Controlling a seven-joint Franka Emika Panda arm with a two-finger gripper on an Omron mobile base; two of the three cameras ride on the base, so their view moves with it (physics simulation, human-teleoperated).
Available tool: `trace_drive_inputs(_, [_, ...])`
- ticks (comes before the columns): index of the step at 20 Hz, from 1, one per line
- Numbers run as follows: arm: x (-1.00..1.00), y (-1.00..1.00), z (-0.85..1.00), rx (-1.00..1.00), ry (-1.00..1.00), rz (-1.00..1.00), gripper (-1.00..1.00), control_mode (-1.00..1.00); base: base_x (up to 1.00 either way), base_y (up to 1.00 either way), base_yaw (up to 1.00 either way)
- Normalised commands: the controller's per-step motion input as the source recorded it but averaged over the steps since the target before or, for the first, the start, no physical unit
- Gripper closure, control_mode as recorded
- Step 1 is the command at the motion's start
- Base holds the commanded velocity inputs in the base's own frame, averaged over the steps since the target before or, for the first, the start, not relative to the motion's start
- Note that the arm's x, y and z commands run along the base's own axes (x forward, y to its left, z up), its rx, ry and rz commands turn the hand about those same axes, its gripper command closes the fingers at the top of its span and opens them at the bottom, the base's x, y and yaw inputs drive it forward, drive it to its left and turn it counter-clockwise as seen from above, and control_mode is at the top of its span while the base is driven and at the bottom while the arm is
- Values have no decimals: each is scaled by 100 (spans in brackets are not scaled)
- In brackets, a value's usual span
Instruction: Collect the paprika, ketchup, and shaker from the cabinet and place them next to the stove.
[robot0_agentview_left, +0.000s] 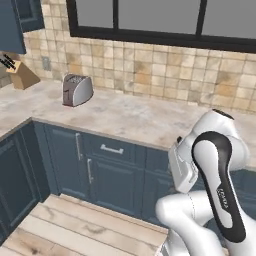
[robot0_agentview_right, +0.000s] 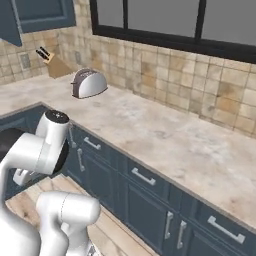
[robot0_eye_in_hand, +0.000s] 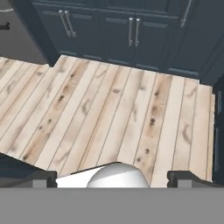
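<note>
The jaws stand spread wide and hold nothing, aimed down at bare plank floor (robot0_eye_in_hand: 109, 113) before the base cabinets (robot0_eye_in_hand: 131, 35). The counter (robot0_agentview_left: 125, 117) runs open from the toaster (robot0_agentview_left: 76, 90) and knife block (robot0_agentview_left: 20, 74) rightward. A corner of the wall cabinet (robot0_agentview_left: 15, 22) hangs at upper left, a door open.

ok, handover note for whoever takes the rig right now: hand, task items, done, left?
Hand: open, holding nothing, pointing down at the wooden floor in front of the blue base cabinets.
Task items: no paprika, ketchup, shaker or stove identifiable here. A corner of a slate-blue wall cabinet sits upper left, above the knife block; a toaster stands on the counter.
Done: nothing collected, judging by this.
Left: reach the cabinet, fetch all three, set them next to the stove.
</note>
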Motion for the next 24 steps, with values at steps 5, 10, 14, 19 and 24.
trace_drive_inputs(5, [0,0,0,0,0,0,-100,100,7,55,53])
trace_drive_inputs(10, [0,0,0,0,0,0,-100,100,16,47,54])
trace_drive_inputs(14, [0,0,0,0,0,0,-100,100,16,37,39])
trace_drive_inputs(19, [0,0,0,0,0,0,-100,100,21,15,30])
trace_drive_inputs(24, [0,0,0,0,0,0,-100,100,55,45,28])
